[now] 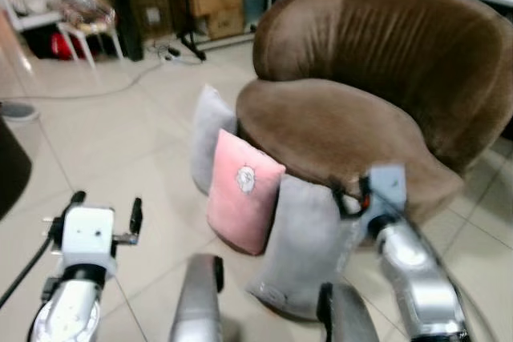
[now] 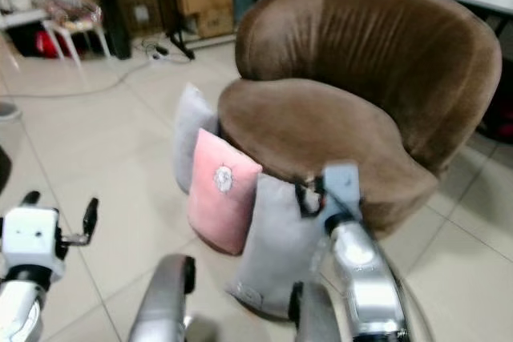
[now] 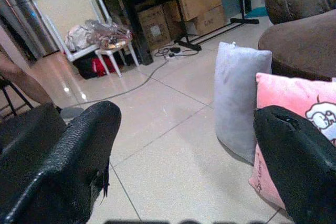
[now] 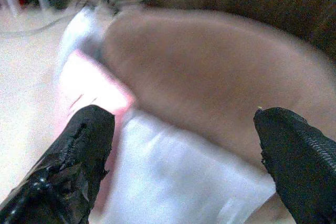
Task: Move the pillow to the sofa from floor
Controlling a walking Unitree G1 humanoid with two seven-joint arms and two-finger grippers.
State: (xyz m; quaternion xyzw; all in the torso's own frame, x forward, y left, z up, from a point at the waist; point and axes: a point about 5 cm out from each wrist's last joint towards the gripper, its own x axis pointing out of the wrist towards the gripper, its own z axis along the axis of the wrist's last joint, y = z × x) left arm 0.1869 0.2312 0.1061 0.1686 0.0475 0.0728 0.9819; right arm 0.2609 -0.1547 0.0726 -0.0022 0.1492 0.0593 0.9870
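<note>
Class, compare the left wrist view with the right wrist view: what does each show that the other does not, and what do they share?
The left wrist view alone clearly shows the cardboard boxes, the white stool, the cable across the floor tiles and the far grey pillow standing clear, seen between the open fingers of the left gripper. The right wrist view alone has the near grey pillow under the open right gripper, and most of the brown sofa seat. Both show the pink pillow against the sofa.

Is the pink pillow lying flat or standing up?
Standing on edge: the pink pillow leans against the sofa, between two grey pillows.
</note>
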